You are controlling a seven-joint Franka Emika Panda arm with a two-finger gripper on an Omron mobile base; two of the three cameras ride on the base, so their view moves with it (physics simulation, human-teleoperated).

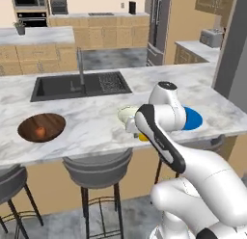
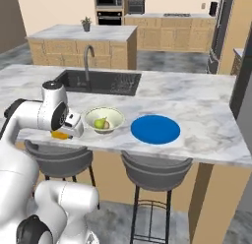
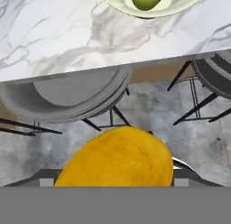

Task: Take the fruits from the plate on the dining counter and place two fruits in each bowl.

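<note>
While the arm is reaching out low over the near edge: everything is sitting quiet on the worktop.
End effector: the end effector is hanging just off the worktop's front edge, above the stools, beside the cream bowl.
Grip: its fingers are closing around the orange-yellow oval fruit, jaws standing fairly wide on it; the fingertips themselves are showing on either side of the fruit in the hand view.
Cream bowl: the cream-white bowl is sitting near the front edge, holding the yellow-green pear; something small is showing just beside it, too small to name.
Wooden bowl: the dark brown bowl is lying well apart to the left, with a reddish fruit inside.
Plate: the blue plate is lying bare, just beside the cream bowl.
Stools: grey stools are standing under the worktop's overhang.
</note>
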